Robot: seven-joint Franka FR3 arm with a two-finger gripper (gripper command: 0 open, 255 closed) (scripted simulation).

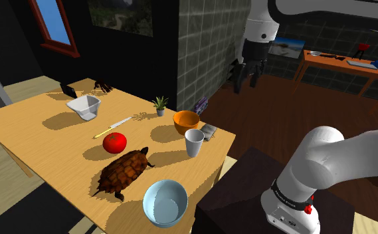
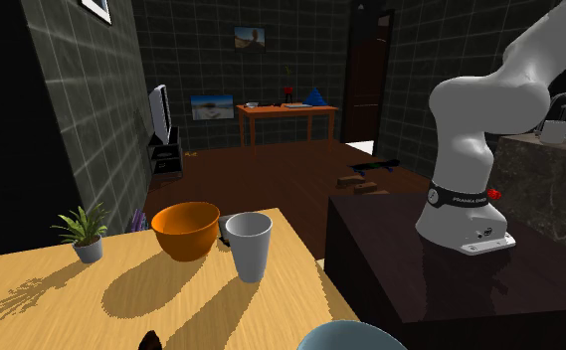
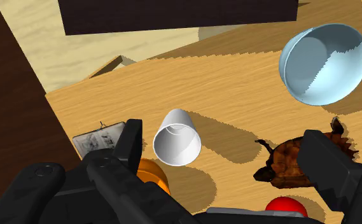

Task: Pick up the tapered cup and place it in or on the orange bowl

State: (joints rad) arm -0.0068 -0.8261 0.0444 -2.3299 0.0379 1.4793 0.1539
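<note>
The tapered cup [image 1: 194, 141] is plain white and stands upright near the table edge that faces the stand. The orange bowl [image 1: 186, 121] sits right beside it, almost touching. Both appear in the second exterior view, with the cup [image 2: 248, 244] to the right of the bowl [image 2: 185, 229]. My gripper [image 1: 247, 78] hangs open high above the floor, beyond the table's edge and well above the cup. In the wrist view the cup [image 3: 177, 137] lies far below my gripper [image 3: 227, 156], nearer one finger [image 3: 130, 143], with the bowl [image 3: 151, 175] partly hidden by the hand.
On the wooden table [image 1: 41, 126] are a tomato [image 1: 115, 141], a turtle figure [image 1: 124, 169], a light blue bowl [image 1: 165, 203], a white bowl [image 1: 84, 106], a knife [image 1: 112, 127], a small potted plant [image 1: 160, 105] and a flat grey item [image 1: 209, 131] by the cup.
</note>
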